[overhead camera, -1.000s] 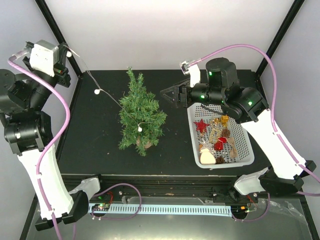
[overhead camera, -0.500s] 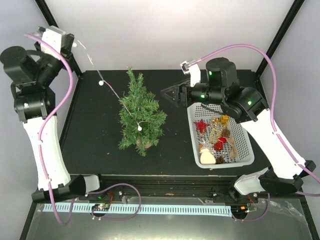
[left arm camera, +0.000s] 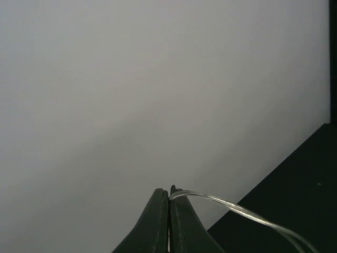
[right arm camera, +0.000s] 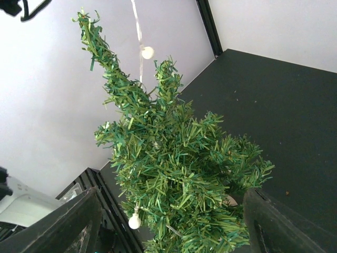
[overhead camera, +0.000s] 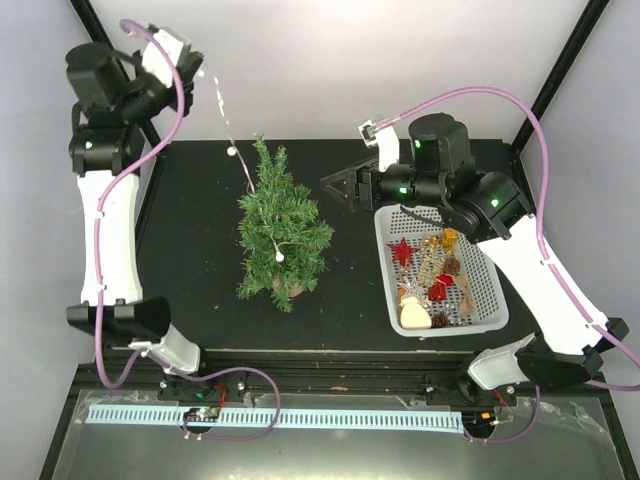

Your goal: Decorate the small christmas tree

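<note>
The small christmas tree (overhead camera: 280, 232) stands upright mid-table and fills the right wrist view (right arm camera: 179, 174). A clear light string (overhead camera: 222, 115) with white bulbs (overhead camera: 231, 151) runs from the tree up to my left gripper (overhead camera: 198, 70), raised high at the back left. That gripper (left arm camera: 169, 196) is shut on the string's end (left arm camera: 237, 211). More of the string lies in the branches, with a bulb (overhead camera: 279, 256) low on the tree. My right gripper (overhead camera: 336, 187) hovers just right of the tree, open, with nothing between its fingers (right arm camera: 79, 221).
A white basket (overhead camera: 495, 290) with a red star, a wooden figure and other ornaments sits at the right, under the right arm. Black frame posts stand at the back corners. A white wall backs the black table.
My left arm has swung to the right and toward the back, a little lower, carrying the string's end toward the treetop; the hanging bulb rose and moved closer to the tree. The right arm has not moved.
</note>
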`<state>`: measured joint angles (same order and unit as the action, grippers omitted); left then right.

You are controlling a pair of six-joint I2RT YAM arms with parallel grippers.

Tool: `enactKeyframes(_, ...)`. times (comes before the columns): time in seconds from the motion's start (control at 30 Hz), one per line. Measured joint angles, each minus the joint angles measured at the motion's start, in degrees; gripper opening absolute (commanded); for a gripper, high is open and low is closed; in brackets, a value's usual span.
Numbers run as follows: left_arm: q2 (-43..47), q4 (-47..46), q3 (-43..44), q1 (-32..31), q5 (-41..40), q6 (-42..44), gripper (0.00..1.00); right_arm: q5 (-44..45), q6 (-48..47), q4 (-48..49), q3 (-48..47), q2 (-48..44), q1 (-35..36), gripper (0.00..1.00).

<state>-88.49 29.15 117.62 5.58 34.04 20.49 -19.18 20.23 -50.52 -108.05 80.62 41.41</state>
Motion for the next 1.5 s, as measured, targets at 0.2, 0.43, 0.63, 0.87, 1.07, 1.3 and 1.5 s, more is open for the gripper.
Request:
enactKeyframes(0.2, -12.55, 9.70, 21.53, -4.81, -0.39, 4.00, 0.02, 0.04, 0.00, -0.02, 0.00, 0.13, -0.04, 0.74)
enactKeyframes(0.43, -16.37, 18.75, 26.60, -12.02, -2.01, 9.97, 0.02, 0.22, 0.02, 0.11, 0.98, -0.31, -0.07, 0.74)
enactKeyframes(0.63, -18.12, 21.62, 26.60, -14.88, -3.91, 12.37, 0.02, 0.28, 0.07, 0.28, 3.85, -1.53, -0.11, 0.74)
enactKeyframes(0.87, -18.71, 22.01, 26.60, -17.42, -6.32, 15.54, 0.02, 0.63, 0.28, 0.66, 6.51, -3.26, -0.11, 0.74)
enactKeyframes(1.07, -18.14, 22.56, 26.60, -22.12, -9.01, 20.20, 0.01, 0.66, 0.48, 1.31, 7.72, -4.09, -0.17, 0.74)
enactKeyframes(1.3, -15.17, 22.21, 26.12, -26.60, -14.62, 26.56, 0.01, 0.63, 0.87, 2.54, 10.80, -5.70, -0.31, 0.74)
enactKeyframes(1.5, -12.85, 19.87, 25.53, -30.34, -19.93, 32.04, 0.02, 0.63, 1.14, 3.26, 12.74, -6.56, -0.33, 0.74)
